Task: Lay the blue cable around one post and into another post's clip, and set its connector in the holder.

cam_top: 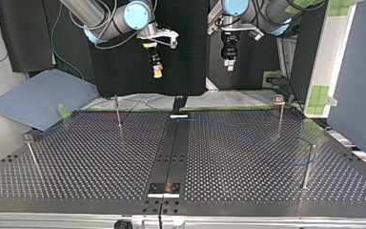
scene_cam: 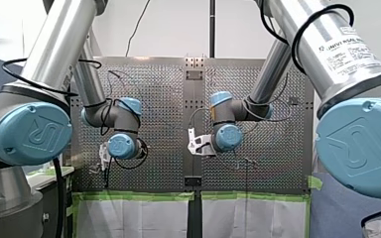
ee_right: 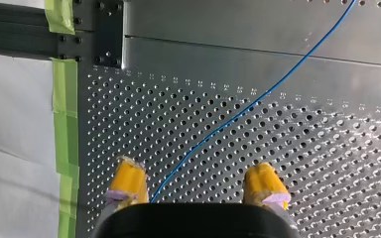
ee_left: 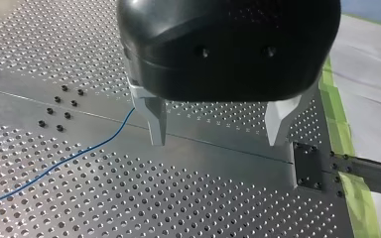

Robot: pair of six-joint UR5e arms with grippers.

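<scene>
The thin blue cable (ee_right: 258, 99) lies loose on the perforated table (ee_right: 327, 163). In the right wrist view it runs under the gap between my right gripper's yellow pads (ee_right: 129, 178). My right gripper (ee_right: 197, 184) is open, empty and well above the table. In the left wrist view the cable (ee_left: 79, 153) lies off to one side of my left gripper (ee_left: 217, 135), whose metal fingers (ee_left: 156, 124) stand open with nothing between them. Across the table, both grippers hang high at the back: my right (cam_top: 157, 71), my left (cam_top: 229, 64). The cable (cam_top: 290, 164) shows faintly there. No connector shows.
Thin metal posts stand on the table: two at the top view's left (cam_top: 118, 112) (cam_top: 32, 155) and two at its right (cam_top: 280, 114) (cam_top: 309, 164). A dark strip (cam_top: 174, 143) runs down the middle. Green tape (ee_right: 64, 109) marks the table's edge.
</scene>
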